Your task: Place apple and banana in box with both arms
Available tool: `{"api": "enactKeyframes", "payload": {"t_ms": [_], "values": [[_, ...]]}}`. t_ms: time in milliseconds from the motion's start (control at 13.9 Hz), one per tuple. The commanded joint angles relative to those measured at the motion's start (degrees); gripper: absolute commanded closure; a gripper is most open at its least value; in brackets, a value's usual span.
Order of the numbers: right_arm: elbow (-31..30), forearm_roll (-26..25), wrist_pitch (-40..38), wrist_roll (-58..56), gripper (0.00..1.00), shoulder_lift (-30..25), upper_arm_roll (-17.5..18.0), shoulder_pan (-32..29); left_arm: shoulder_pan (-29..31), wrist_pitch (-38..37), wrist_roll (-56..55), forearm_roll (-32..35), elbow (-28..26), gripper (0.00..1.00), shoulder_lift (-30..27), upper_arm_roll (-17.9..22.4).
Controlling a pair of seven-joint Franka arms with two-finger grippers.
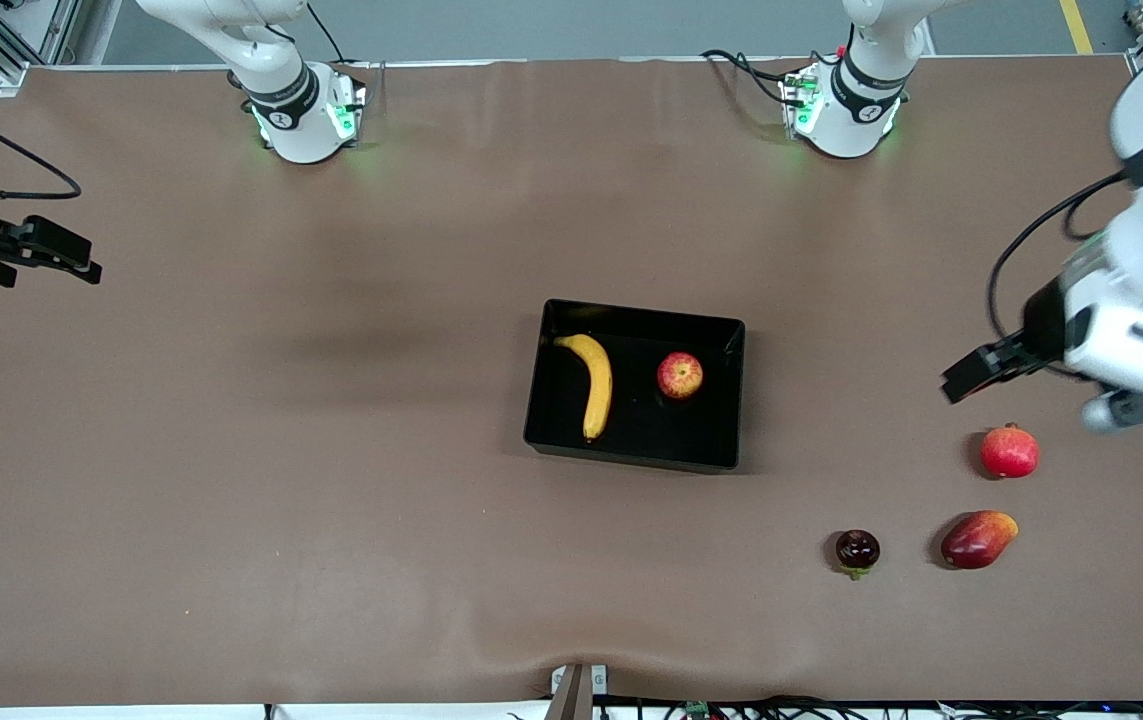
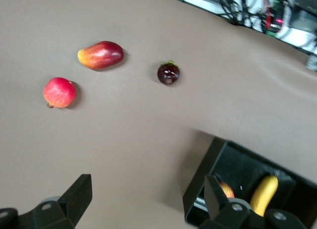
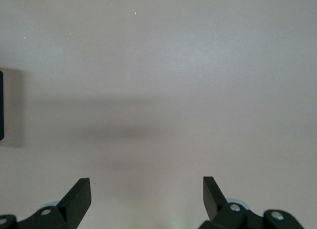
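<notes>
Banana [image 1: 591, 384] at box's [image 1: 631, 450] 9 o'clock, apple [image 1: 680, 375] at 3 | both delivered, so left gripper [image 2: 146, 202] and right gripper [image 3: 146, 199] hang wide-jawed, empty.

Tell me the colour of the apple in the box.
The apple is red with yellow streaks, clearest in the front view, lying in the black box.

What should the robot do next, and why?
Probably nothing more than park both arms: the banana and apple already lie in the box, and the left end effector and right end effector are open, empty and away from it.
</notes>
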Motion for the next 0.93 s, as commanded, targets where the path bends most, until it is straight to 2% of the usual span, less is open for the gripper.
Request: {"api": "enactKeyframes", "payload": {"t_ms": [0, 215, 430, 574, 860], "values": [[0.0, 0.8, -0.3, 0.8, 0.0, -0.3, 0.1, 0.0, -2.5, -3.2, 8.1, -3.5, -1.5, 0.0, -6.9, 7.1], [0.2, 0.8, -0.2, 0.8, 0.0, -0.3, 0.1, 0.0, -9.4, -8.7, 20.1, -5.4, -1.7, 0.0, -10.3, 18.4], [0.3, 0.8, -0.3, 0.9, 0.0, -0.4, 0.1, 0.1, -19.0, -14.2, 24.6, -6.9, -2.0, 0.0, -13.5, 30.7], [0.3, 0.8, -0.3, 0.9, 0.0, -0.4, 0.1, 0.0, -21.6, -16.1, 24.7, -6.9, -3.9, 0.0, -15.7, 33.4], [0.3, 1.1, -0.5, 3.5, 0.0, -0.4, 0.1, 0.0, -21.7, -11.2, 24.6, -6.9, -15.8, 0.0, -24.2, 33.5]]}}
